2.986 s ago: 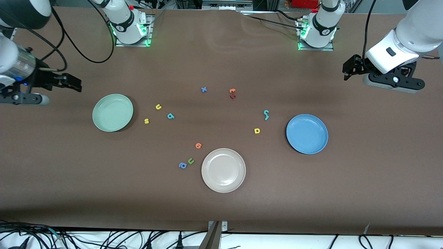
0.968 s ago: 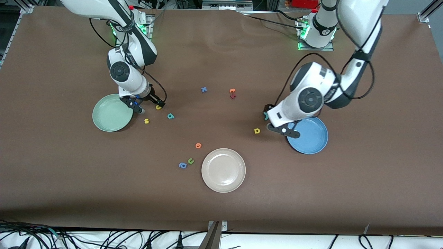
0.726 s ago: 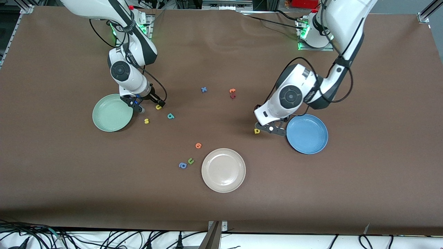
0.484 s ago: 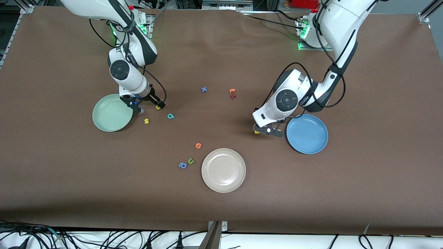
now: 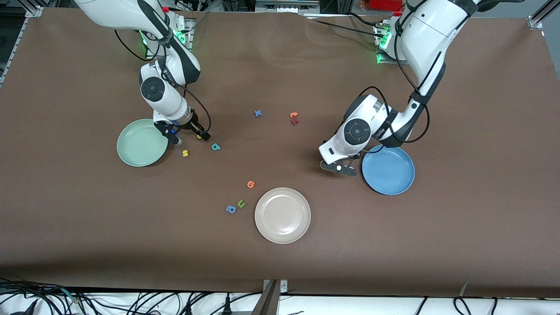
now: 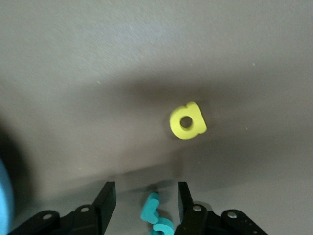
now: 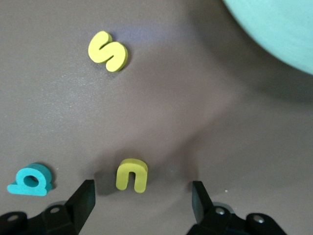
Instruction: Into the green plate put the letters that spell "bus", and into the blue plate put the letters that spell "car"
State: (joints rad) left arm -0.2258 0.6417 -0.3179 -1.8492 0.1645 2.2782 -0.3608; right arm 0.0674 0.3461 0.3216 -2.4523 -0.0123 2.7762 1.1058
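Note:
My right gripper (image 5: 189, 136) hangs low beside the pale green plate (image 5: 142, 142), open. The yellow "u" (image 7: 132, 175) lies just ahead of its wide-apart fingertips. The yellow "s" (image 5: 185, 153) and teal "b" (image 5: 215, 147) lie on the table close by. My left gripper (image 6: 145, 193) is down beside the blue plate (image 5: 388, 169), open. Two teal letters (image 6: 155, 215) lie between its fingers, with a clear gap on one side. The yellow "a" (image 6: 187, 121) lies just ahead of them. The left hand hides these three letters in the front view.
A beige plate (image 5: 282, 215) sits nearest the front camera. By it lie an orange letter (image 5: 250, 184), a green "u" (image 5: 241, 203) and a blue "a" (image 5: 231, 209). Mid-table are a blue "x" (image 5: 257, 113) and an orange-and-dark-red pair (image 5: 294, 118).
Both arms came in from the table's ends. Over the last second the left hand slid over the teal letters and yellow "a" and its jaws narrowed. The right gripper barely moved.

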